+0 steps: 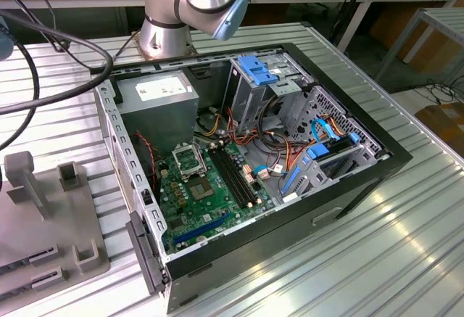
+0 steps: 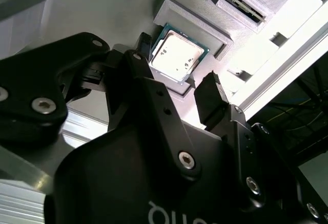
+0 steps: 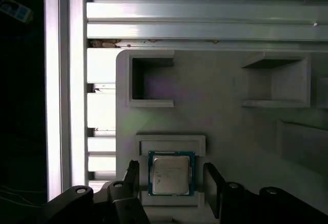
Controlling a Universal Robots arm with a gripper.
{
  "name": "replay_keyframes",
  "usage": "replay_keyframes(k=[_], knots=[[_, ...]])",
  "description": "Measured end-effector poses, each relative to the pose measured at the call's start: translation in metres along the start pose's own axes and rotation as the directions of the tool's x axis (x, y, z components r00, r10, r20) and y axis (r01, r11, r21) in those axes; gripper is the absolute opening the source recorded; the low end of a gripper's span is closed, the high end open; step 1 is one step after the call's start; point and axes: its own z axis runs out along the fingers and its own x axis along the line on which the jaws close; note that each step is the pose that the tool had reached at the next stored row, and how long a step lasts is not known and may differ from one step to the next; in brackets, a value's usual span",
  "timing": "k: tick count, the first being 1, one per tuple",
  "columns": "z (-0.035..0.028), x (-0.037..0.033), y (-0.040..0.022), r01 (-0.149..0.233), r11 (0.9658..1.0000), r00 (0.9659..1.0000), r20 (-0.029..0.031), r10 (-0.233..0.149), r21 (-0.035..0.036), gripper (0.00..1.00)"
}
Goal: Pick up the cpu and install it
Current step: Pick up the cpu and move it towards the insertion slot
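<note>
Our gripper [image 3: 171, 182] has its fingers spread either side of the cpu [image 3: 170, 170] in its holder [image 3: 171, 141]; closing off-centre, we could tilt it or catch the holder.

Silver-grey arm [image 1: 190, 1] with a pale blue joint cap [image 1: 233, 17]; black, screw-studded pincer [image 2: 177, 65].

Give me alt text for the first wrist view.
The cpu lies flat in a shallow frame on a grey tray, the open gripper straddling it without touching. A ribbed metal table lies beyond.
</note>
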Motion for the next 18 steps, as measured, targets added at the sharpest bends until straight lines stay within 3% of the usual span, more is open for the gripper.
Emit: replay_keyframes(k=[10,18], knots=[[0.0086,-0.0001,-0.0001,0.000,1.0000,1.0000,-0.0002,0.000,0.0006,0.62],[0.0112,-0.0001,-0.0001,0.002,1.0000,1.0000,-0.0003,-0.002,0.0006,0.62]])
